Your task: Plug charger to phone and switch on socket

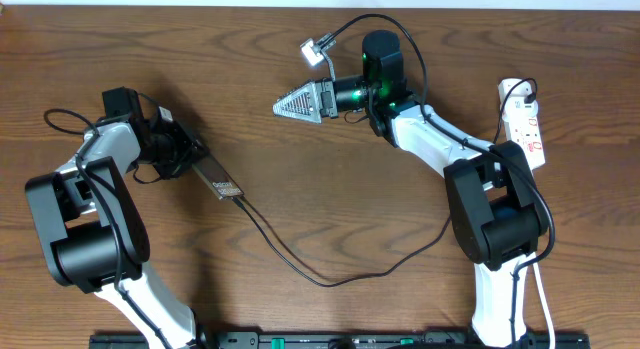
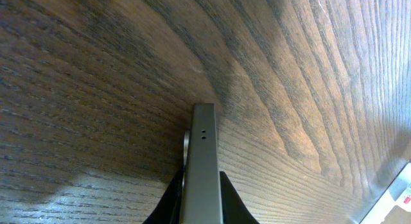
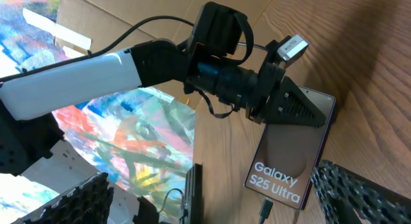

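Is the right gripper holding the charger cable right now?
No: in the overhead view the right gripper stands open and empty, well apart from the charger lying on the table.

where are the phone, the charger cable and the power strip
phone (image 3: pixel 286 161): right wrist view, on its screen just above the white text
charger cable (image 1: pixel 335 283): overhead view, on the lowest bend of its loop
power strip (image 1: pixel 527 124): overhead view, on the middle of its white body
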{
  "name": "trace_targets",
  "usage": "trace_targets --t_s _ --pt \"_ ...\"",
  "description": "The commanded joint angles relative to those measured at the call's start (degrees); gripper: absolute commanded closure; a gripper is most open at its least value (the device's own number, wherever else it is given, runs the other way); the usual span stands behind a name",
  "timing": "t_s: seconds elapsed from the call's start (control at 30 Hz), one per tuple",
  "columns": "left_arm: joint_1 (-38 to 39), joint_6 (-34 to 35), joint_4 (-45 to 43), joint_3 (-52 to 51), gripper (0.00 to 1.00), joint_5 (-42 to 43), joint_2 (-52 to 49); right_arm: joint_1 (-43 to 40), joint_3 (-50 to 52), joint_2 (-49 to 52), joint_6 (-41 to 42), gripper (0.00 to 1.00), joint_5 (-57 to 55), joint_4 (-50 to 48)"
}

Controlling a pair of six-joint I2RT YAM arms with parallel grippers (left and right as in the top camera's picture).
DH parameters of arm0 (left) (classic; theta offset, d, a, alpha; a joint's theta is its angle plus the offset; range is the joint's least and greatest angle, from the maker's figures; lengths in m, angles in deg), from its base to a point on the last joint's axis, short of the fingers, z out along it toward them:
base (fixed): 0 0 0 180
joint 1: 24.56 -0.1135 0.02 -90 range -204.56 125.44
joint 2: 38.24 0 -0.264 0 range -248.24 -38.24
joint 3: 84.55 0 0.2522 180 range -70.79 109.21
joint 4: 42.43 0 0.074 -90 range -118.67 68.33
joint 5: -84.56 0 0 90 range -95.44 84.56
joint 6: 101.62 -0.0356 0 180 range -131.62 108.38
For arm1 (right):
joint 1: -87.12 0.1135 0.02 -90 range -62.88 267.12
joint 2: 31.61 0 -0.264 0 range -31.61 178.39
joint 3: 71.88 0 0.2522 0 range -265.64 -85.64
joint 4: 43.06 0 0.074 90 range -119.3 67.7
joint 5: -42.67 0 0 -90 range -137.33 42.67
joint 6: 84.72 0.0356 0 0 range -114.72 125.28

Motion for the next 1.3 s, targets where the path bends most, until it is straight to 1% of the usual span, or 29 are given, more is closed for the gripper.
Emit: trace_targets --t_s 0.0,0.17,0.23,0.3,0.33,0.4,0.53,0.67,0.9,1.13,1.27 --pt "0.09 -0.98 0.42 0.55 0.92 -1.20 -1.05 0.02 -0.50 0.50 -0.07 0.01 0.59 0.02" --pt "0.09 -1.01 1.03 0.55 0.91 -1.20 -1.05 0.07 -0.52 0.50 -0.07 0.01 0.59 0.04" --pt "0.07 -1.07 1.36 0.55 0.84 -1.20 -1.05 0.04 -0.52 0.50 -0.07 0.01 0.59 0.02" --pt "0.09 -1.25 1.46 0.55 0.83 -1.20 -1.05 0.04 -0.52 0.50 -0.07 0.01 0.59 0.02" --pt "0.09 -1.25 1.51 0.55 0.78 -1.20 -1.05 0.07 -0.52 0.50 -0.07 0.01 0.59 0.02" --pt "0.09 -1.22 1.55 0.55 0.73 -1.20 -1.05 0.04 -0.52 0.50 -0.07 0.01 0.59 0.02" --pt "0.09 -1.44 1.92 0.55 0.67 -1.20 -1.05 0.07 -0.52 0.50 -0.04 0.01 0.59 0.02" --pt "0.09 -2.36 2.69 0.55 0.62 -1.22 -1.05 0.07 -0.52 0.50 -0.04 0.01 0.59 0.02" --pt "0.09 -2.49 2.73 0.55 0.60 -1.22 -1.05 0.07 -0.50 0.50 -0.04 0.01 0.59 0.02" --pt "-0.04 -2.93 2.64 0.57 0.60 -1.25 -0.98 0.07 -0.52 0.50 -0.04 0.01 0.61 0.02" --pt "-1.22 -5.53 2.75 0.57 0.59 -1.20 0.57 0.00 -0.50 0.50 -0.04 0.01 0.81 0.04"
